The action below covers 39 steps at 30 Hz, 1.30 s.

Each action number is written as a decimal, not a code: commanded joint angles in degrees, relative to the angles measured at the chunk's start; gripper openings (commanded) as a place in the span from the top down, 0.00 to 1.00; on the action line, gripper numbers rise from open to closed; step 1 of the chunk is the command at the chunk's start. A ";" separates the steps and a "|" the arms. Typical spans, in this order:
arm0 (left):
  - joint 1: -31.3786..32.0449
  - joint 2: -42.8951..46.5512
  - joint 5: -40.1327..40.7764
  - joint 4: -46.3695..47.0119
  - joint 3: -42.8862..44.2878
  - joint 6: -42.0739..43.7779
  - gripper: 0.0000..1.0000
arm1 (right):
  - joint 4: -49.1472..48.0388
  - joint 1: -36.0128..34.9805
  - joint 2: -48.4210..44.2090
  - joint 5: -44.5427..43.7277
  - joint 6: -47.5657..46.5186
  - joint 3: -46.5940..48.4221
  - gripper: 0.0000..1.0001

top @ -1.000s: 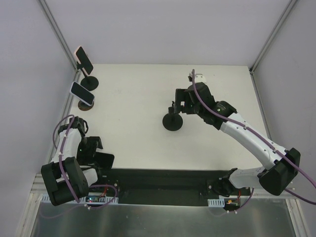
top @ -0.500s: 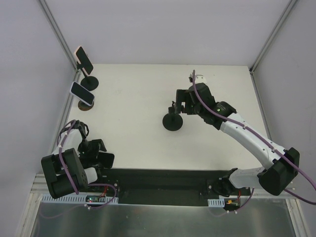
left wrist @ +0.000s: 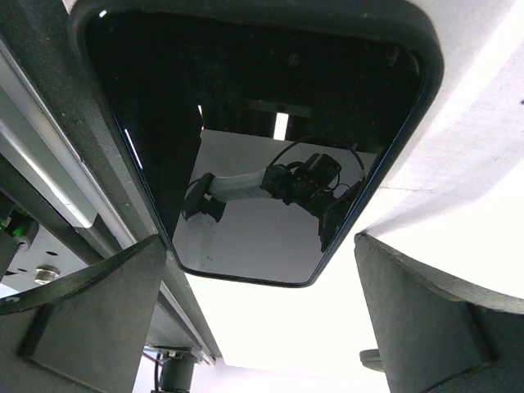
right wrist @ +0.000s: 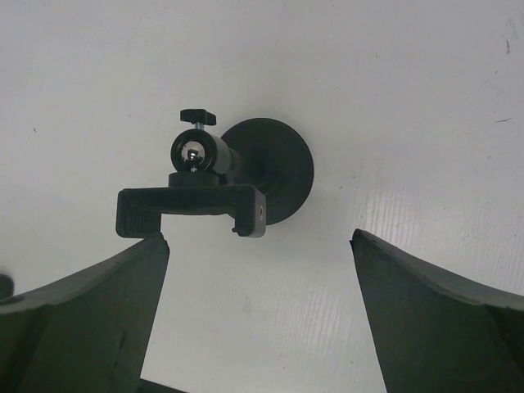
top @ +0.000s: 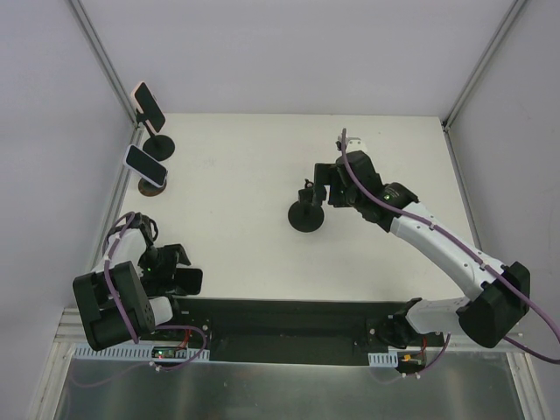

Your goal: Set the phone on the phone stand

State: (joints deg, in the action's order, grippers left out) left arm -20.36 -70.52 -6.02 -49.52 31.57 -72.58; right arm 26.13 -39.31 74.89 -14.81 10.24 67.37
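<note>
The phone (left wrist: 270, 147) lies well left of the empty phone stand (right wrist: 229, 176) and nearer the arm bases, at the near rim of the bench (top: 236, 157). Its glossy dark screen faces the left wrist camera. The left jaws stand wide apart before it, gripping nothing; the right jaws hang open above the stand, also empty. The phone's long axis seems to run away from that camera, though foreshortening leaves this unsure. It should handle as a thin, stiff, fairly light slab with slippery, breakable glass, best taken across its width by the long side edges near the middle.
</note>
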 commanded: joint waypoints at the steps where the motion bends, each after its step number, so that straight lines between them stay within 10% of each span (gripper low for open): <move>1: -0.38 -2.43 5.14 3.63 -1.95 -0.90 0.06 | -2.22 0.29 -2.38 1.36 -0.40 -0.31 0.04; 14: -0.38 -8.04 7.25 5.31 -3.54 -0.81 0.12 | -2.40 0.55 -2.82 1.62 0.04 -1.37 0.04; 23: -0.30 -10.08 8.13 6.98 -3.71 -1.69 0.44 | -2.40 0.72 -3.17 1.62 0.22 -1.98 0.04; 29: -0.38 -6.66 8.92 7.68 -3.10 0.06 1.00 | -2.49 0.81 -3.35 1.62 0.13 -2.25 0.04; 39: -0.38 4.77 2.34 12.49 -1.86 9.11 1.00 | -2.66 0.99 -3.00 1.19 0.13 -2.42 0.04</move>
State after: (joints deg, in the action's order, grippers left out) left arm -20.60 -70.43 -9.43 -43.88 30.98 -69.84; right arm 25.30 -38.68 73.58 -13.41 10.26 64.90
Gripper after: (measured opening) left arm 0.740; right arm 0.963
